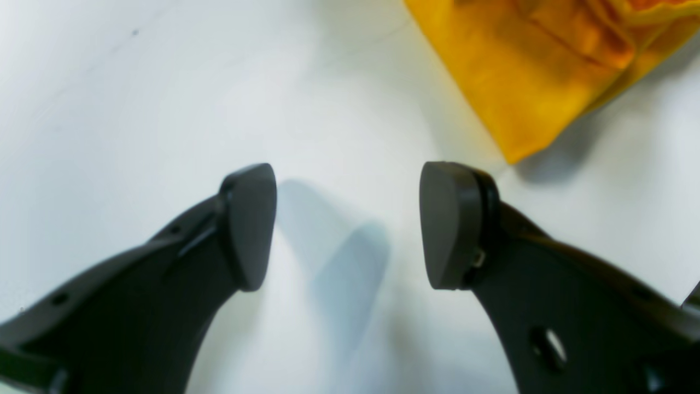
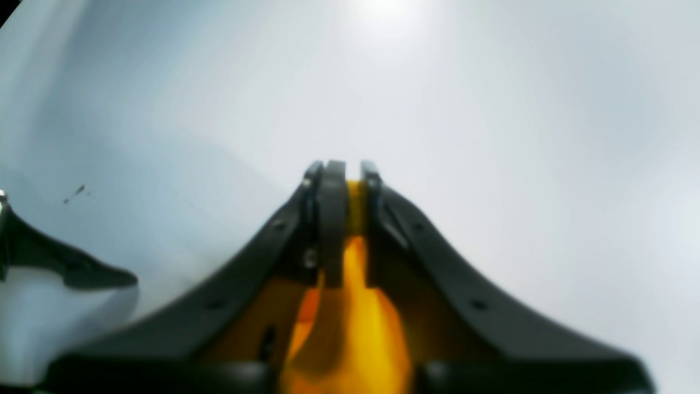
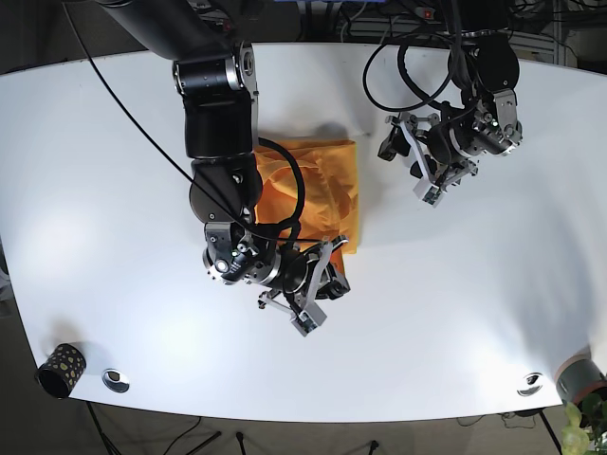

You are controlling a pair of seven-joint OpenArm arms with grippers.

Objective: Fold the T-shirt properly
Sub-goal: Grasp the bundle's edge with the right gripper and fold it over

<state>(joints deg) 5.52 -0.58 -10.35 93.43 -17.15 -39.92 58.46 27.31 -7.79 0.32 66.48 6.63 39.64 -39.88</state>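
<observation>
Right tool [image 2: 345, 171] pinched shut on a fold of the orange shirt [image 3: 318, 190], cloth squeezed between the pads [image 2: 332, 180] and trailing back under the wrist. Seen from the base view, right tool [image 3: 318, 284] sat at the shirt's near edge, raised well above the white tabletop [image 3: 455, 313]. Rest of the shirt lay bunched and partly folded behind that tool, half hidden under the right arm [image 3: 220, 114]. Exact fold lines not clear under the arm.

Left tool [image 1: 348, 224] spread wide, nothing between the fingers [image 1: 249, 224], only bare tabletop [image 1: 136, 98] below with soft shadows. Shirt corner [image 1: 547, 71] lay ahead and to the side of that tool, near the one finger but not touching. In the base view, left tool [image 3: 432, 180] hung just beside the shirt's far-side edge, apart from the cloth, cables looping above it.

Well away from both tools, near the tabletop's front corner: a small dark spotted cup [image 3: 61, 369] and a round metal fitting [image 3: 116, 380] beside it. Another such fitting [image 3: 530, 383] sat toward the opposite front corner.
</observation>
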